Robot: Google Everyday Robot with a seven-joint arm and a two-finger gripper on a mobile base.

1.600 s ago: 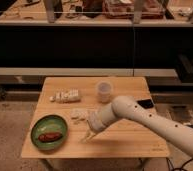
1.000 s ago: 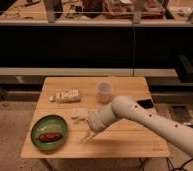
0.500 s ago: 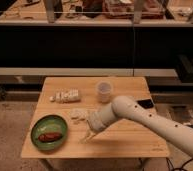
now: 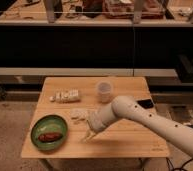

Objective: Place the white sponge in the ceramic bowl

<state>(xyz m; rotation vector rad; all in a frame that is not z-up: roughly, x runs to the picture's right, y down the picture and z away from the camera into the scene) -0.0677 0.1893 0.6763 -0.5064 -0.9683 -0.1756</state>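
Note:
The white sponge [image 4: 79, 115] lies flat on the wooden table [image 4: 135, 142], just right of the ceramic bowl. The green ceramic bowl [image 4: 49, 132] sits at the table's front left and holds a reddish-brown object [image 4: 50, 136]. My white arm reaches in from the right. My gripper [image 4: 89, 133] points down at the table, just in front of and slightly right of the sponge, and right of the bowl. I see nothing held in it.
A longer white lumpy bottle-like object [image 4: 66, 95] lies at the back left of the table. A pale translucent cup [image 4: 104, 91] stands at the back middle. A small black object [image 4: 145, 103] lies near the right edge. Dark shelving runs behind the table.

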